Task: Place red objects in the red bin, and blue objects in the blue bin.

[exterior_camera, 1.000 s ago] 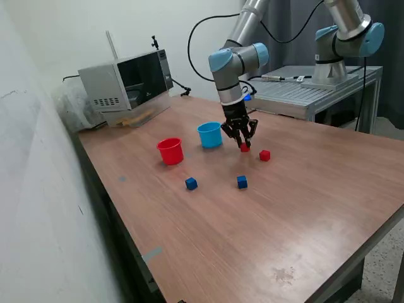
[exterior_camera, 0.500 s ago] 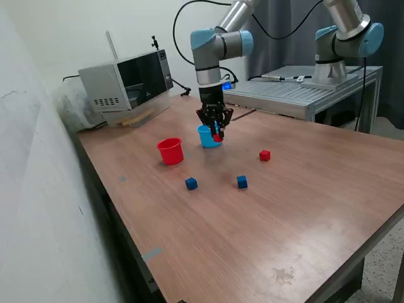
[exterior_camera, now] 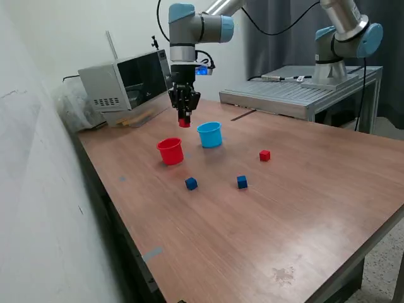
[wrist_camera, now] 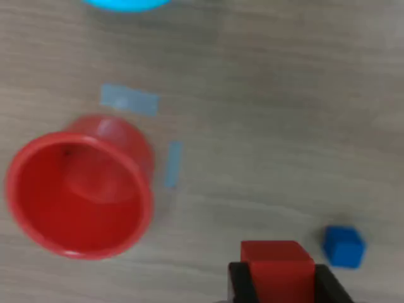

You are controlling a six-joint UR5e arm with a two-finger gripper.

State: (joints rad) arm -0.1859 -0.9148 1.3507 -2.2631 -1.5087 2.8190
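My gripper [exterior_camera: 184,118] hangs in the air above and a little behind the red bin [exterior_camera: 170,151], shut on a red cube [exterior_camera: 184,122]. In the wrist view the cube [wrist_camera: 276,265] sits between the dark fingers [wrist_camera: 238,285], beside the open red bin [wrist_camera: 79,186], which looks empty inside. The blue bin [exterior_camera: 209,134] stands to the exterior view's right of the red bin; only its rim [wrist_camera: 126,4] shows in the wrist view. A second red cube [exterior_camera: 264,155] and two blue cubes [exterior_camera: 191,184] [exterior_camera: 242,182] lie on the table. One blue cube [wrist_camera: 344,245] shows in the wrist view.
A microwave-like grey box [exterior_camera: 126,85] stands at the back on the exterior view's left. A second arm [exterior_camera: 344,38] is mounted on a metal bench [exterior_camera: 297,91] behind the wooden table [exterior_camera: 284,214]. Pale tape marks [wrist_camera: 129,100] lie beside the red bin.
The gripper lifted the red cube from the table, carried it toward the exterior view's left past the blue bin, and now holds it higher, near the red bin.
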